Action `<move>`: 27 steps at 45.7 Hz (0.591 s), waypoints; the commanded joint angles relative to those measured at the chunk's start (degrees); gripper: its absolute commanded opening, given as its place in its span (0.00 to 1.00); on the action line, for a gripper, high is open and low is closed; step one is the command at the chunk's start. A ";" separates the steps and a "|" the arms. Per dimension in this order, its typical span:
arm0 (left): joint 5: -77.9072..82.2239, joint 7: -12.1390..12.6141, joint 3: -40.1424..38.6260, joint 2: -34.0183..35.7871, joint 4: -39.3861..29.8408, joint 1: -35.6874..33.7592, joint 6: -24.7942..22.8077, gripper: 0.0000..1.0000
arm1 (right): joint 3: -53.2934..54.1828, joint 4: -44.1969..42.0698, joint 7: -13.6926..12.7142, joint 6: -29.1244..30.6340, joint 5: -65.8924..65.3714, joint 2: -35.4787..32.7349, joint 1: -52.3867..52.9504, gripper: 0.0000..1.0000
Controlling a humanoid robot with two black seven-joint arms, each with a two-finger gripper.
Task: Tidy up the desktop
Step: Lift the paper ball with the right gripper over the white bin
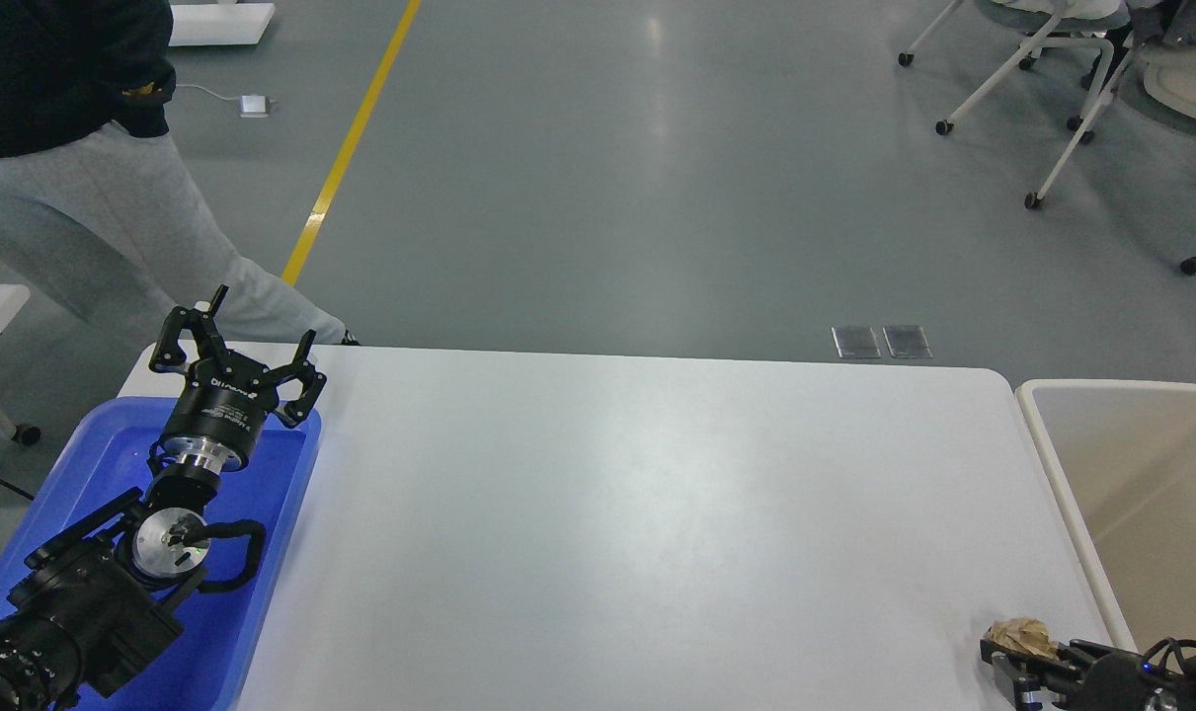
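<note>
Crumpled brown paper held at the desktop's near right corner.

The white desktop (pixel 637 513) fills the middle of the view, its surface bare apart from the near right corner. There the right gripper (pixel 1014 660) comes in low from the lower right edge, its fingers pinching a crumpled brown paper wad (pixel 1022 635), close beside the beige bin (pixel 1052 434) that stands off the table's right edge. The left gripper (pixel 250 326) hangs with fingers spread wide and holding nothing, above the far end of the blue tray (pixel 262 553) on the desktop's left side.
</note>
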 commanded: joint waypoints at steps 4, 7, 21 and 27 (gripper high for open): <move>0.00 0.00 0.00 0.01 0.00 0.00 0.00 1.00 | 0.07 7.92 0.56 0.61 5.34 -6.89 1.88 0.00; 0.00 0.00 0.00 0.01 0.00 0.00 0.00 1.00 | 0.07 10.29 0.56 0.78 5.43 -9.36 2.32 0.00; 0.00 0.00 0.00 0.01 0.00 0.00 0.00 1.00 | 0.86 21.11 0.65 4.29 10.26 -22.63 6.53 0.00; 0.00 0.00 0.00 0.01 0.00 0.00 0.00 1.00 | 1.12 24.36 0.65 7.54 14.56 -27.72 11.54 0.00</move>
